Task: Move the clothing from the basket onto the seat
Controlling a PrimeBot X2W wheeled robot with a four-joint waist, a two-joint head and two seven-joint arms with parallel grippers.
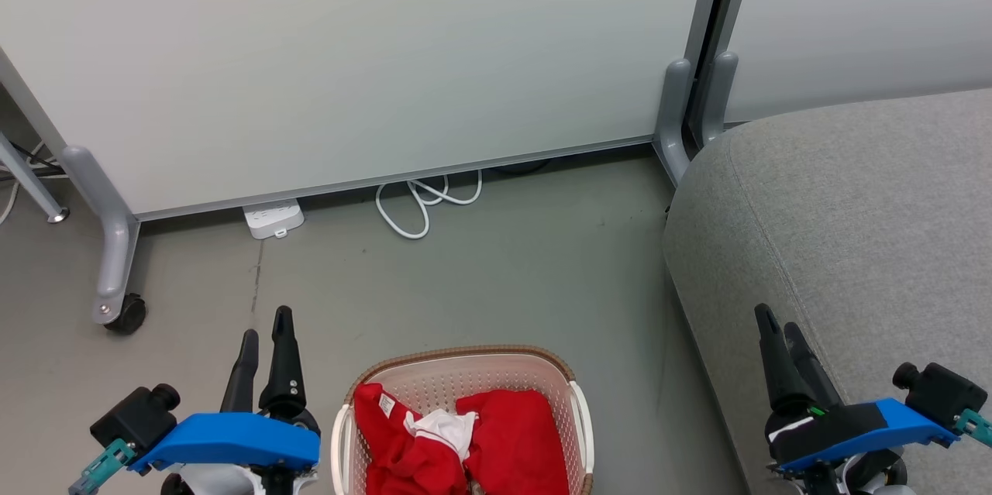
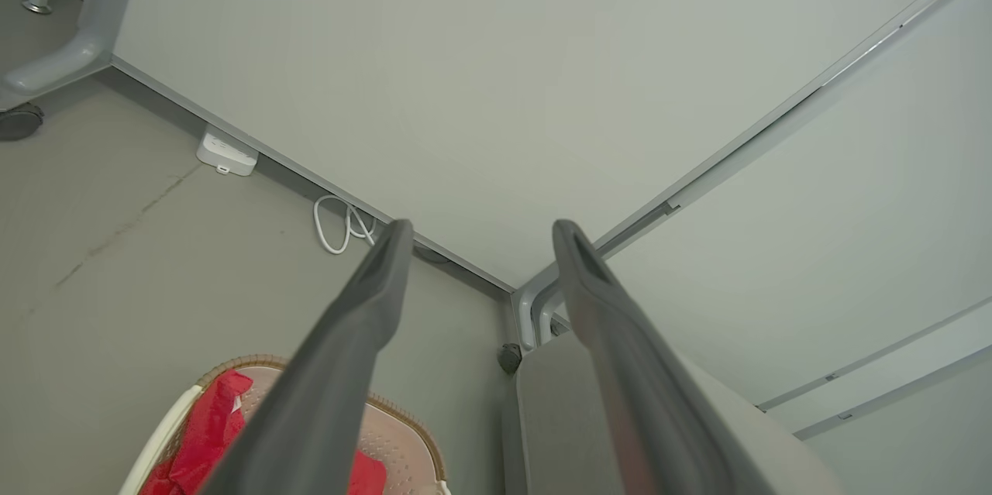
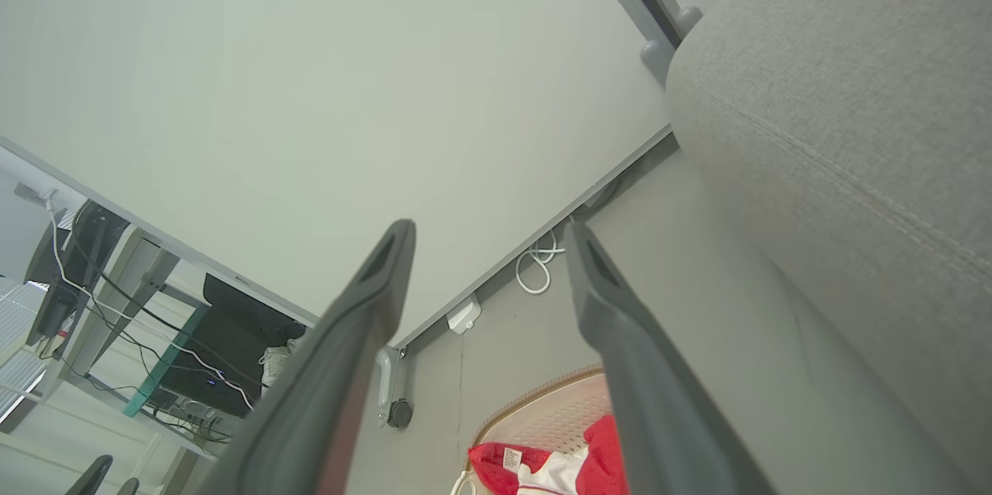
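Observation:
The cream perforated basket (image 1: 542,375) with a brown rim stands on the floor at the bottom centre of the head view. Red clothing (image 1: 504,441) with a white part lies bunched inside it. The basket (image 2: 403,441) and clothing (image 2: 203,433) also appear low in the left wrist view, and the clothing (image 3: 535,468) in the basket (image 3: 546,417) low in the right wrist view. The grey seat (image 1: 860,232) fills the right side. My left gripper (image 1: 265,323) is open, left of the basket. My right gripper (image 1: 779,324) is open, over the seat's front edge.
A pale partition wall (image 1: 372,53) on grey feet stands behind the floor. One castor foot (image 1: 124,313) is at the left. A white power strip (image 1: 273,218) and a coiled white cable (image 1: 426,204) lie at the wall's base. Bare grey floor lies between basket and wall.

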